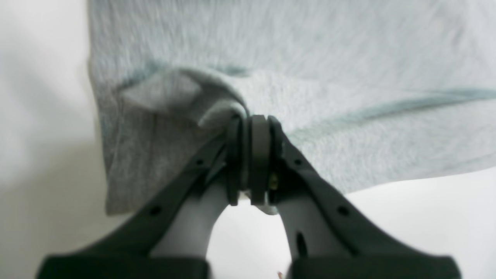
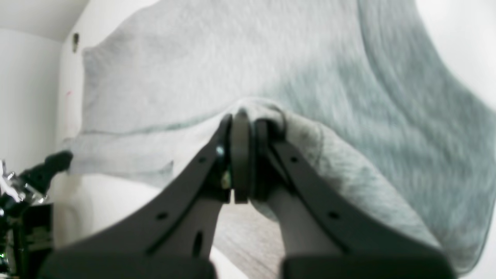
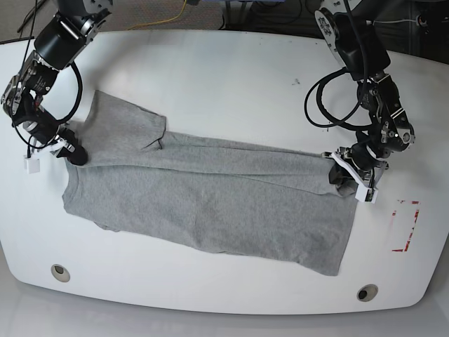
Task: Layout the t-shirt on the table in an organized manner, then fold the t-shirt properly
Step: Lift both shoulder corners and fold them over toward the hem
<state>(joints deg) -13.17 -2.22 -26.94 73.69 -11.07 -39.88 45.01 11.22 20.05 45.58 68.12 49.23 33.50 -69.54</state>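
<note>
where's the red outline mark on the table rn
In the base view the red outline mark sits near the table's right edge, just right of the t-shirt's hem end and below the left gripper.

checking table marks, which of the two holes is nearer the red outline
The hole at the table's near edge on the base view's right; the other hole sits far left.

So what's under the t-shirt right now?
Only the white table shows around the t-shirt, which lies spread on it. Anything beneath the cloth is covered; no bulge suggests an object there.
</note>
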